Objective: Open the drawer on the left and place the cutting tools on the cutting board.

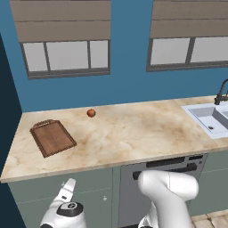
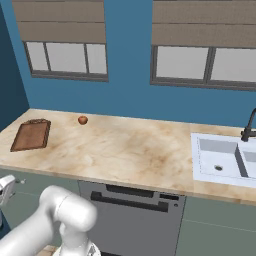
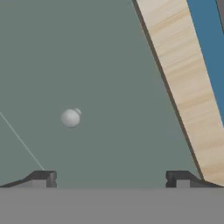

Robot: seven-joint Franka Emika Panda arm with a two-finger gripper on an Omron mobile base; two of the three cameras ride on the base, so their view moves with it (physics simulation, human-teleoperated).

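The counter (image 1: 133,133) is long and made of pale stone with tan swirls. Behind the counter is a blue wall (image 1: 129,84) with two windows (image 1: 67,55), and each window has a tan blind pulled partway down. At the right end of the counter sits a white sink (image 1: 209,118) with a dark tap (image 1: 221,92).

The cutting board (image 1: 52,137) lies flat on the counter, near its left end (it is reddish-brown wood with a little handle on the short side toward the wall). A small orange-red ball (image 1: 91,113) rests on the counter too, between the board and the wall, a bit to the right of the board and not touching it.

Under the counter are grey-green cupboard fronts. The drawer (image 1: 62,182) is right under the counter, below the board, and it is shut. Next to it on the right is a dark grey panel (image 1: 160,178) with a black bar handle.

The gripper (image 3: 111,179) is down in front of the drawer, close to it. Its two fingertips (image 3: 43,178) stand wide apart, holding nothing. The little white knob (image 3: 70,117) is ahead of the gripper, nearer the left fingertip, and not touching either one.
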